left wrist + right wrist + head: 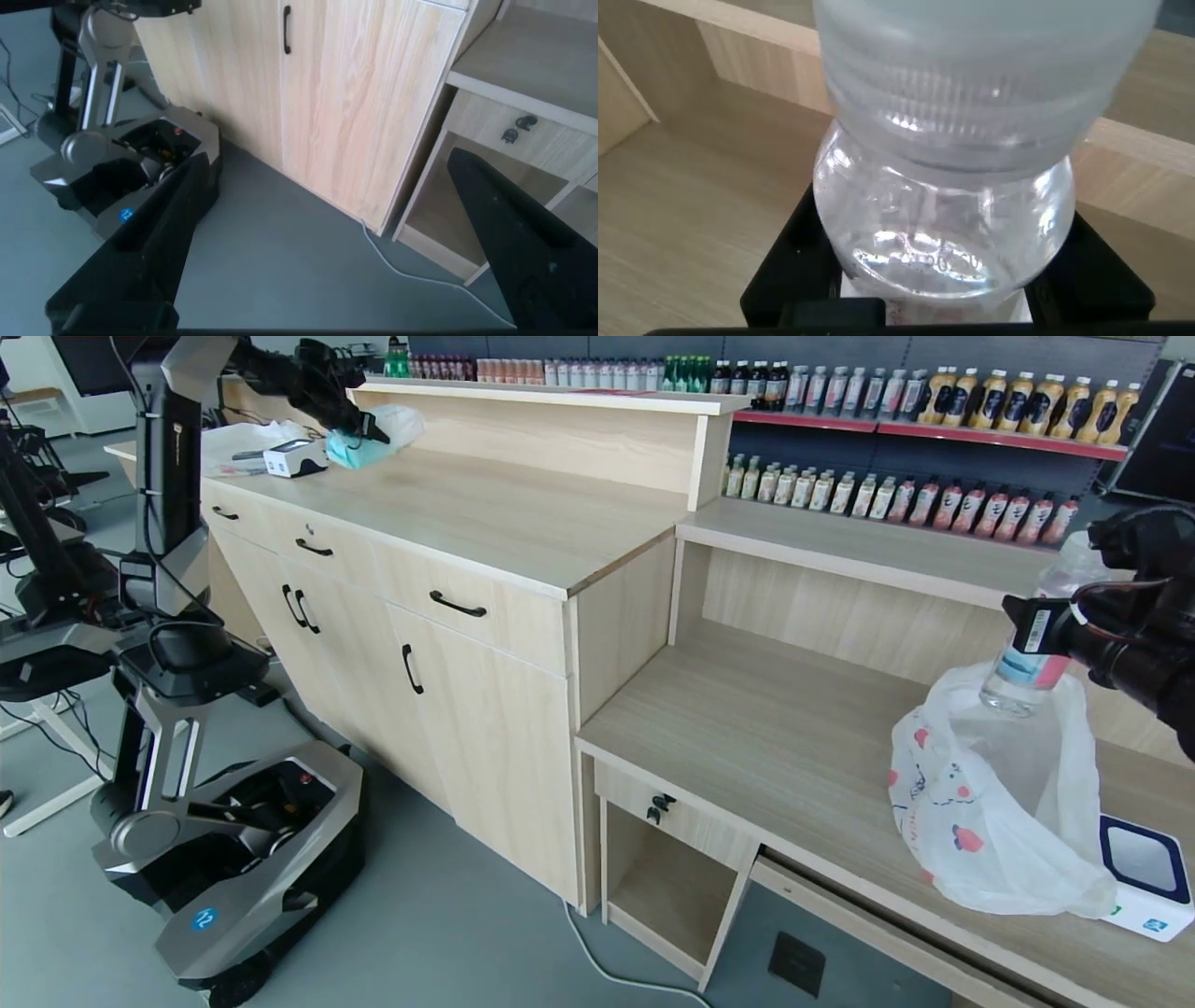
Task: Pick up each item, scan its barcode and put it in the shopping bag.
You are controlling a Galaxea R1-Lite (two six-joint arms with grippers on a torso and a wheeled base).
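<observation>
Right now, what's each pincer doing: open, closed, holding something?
Left pincer: open, holding nothing.
Right pincer: closed on a clear bottle at the shopping bag mouth.

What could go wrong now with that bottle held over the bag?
The shopping bag lies slumped on the counter, so the water bottle, held tilted by the right tool over its mouth, may catch the rim and roll away. The bag also touches the scanner; a hard drop might shove it.
</observation>
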